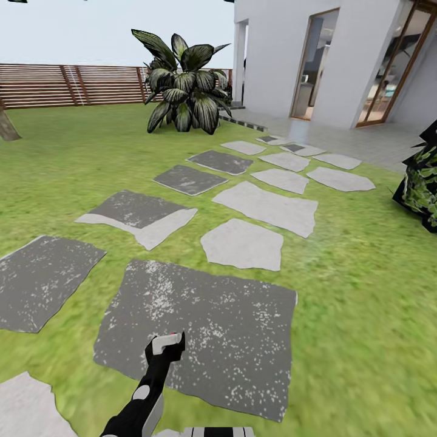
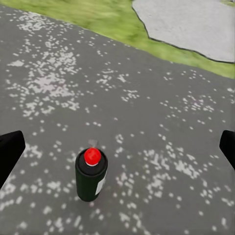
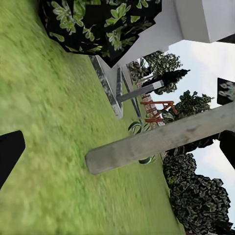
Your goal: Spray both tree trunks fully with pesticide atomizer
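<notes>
The pesticide atomizer (image 2: 91,174) stands upright on a dark grey speckled paving slab (image 2: 147,107); it is a small dark bottle with a white label and a red dot on top. My left gripper (image 2: 120,149) is open above it, with its two dark fingers (image 2: 11,152) wide apart on either side and not touching it. In the head view the left gripper (image 1: 165,350) hangs over the big dark slab (image 1: 230,321). My right gripper (image 3: 117,152) is open and holds nothing. Beyond it a pale bare tree trunk (image 3: 161,139) rises from the grass.
Grey stone slabs (image 1: 243,243) cross the lawn toward a white house (image 1: 285,54). A striped-leaf palm-like plant (image 1: 185,91) stands by the brown slat fence (image 1: 73,85). A dark leafy bush (image 1: 422,182) is at the right, and a trunk base (image 1: 6,126) at the far left.
</notes>
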Robot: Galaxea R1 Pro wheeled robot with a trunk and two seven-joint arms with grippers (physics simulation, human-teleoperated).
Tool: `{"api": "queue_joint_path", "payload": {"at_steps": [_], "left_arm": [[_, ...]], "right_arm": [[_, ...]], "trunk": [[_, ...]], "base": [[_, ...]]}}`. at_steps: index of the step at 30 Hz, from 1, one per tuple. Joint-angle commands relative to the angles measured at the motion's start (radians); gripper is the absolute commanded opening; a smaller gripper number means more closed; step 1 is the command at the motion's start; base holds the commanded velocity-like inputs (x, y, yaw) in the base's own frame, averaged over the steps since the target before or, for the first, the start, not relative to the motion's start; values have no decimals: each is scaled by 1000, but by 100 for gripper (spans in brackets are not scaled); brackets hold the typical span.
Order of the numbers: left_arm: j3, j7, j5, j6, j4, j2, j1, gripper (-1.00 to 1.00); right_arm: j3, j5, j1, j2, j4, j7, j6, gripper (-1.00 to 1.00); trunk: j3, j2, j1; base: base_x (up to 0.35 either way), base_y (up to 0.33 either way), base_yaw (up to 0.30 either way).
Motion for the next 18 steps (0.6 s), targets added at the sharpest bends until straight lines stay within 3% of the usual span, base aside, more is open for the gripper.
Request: {"api": "queue_joint_path", "payload": {"at_steps": [1,6,18], "left_arm": [[5,1,-6,-3,1,-1,-1,100],[5,1,-7,-3,1,-1,-1,100],[5,1,-8,-5,-5,1,0,100]], "right_arm": [[-2,0,0,0,0,0,-5,100],[-2,0,0,1,0,0,-5,100],[-2,0,-1,1,0,0,-5,100]], "trunk": [[-1,0,0],[-1,0,0],[-47,-3,5]], "base": [[12,0,0],[5,0,0],[0,0,0]]}}
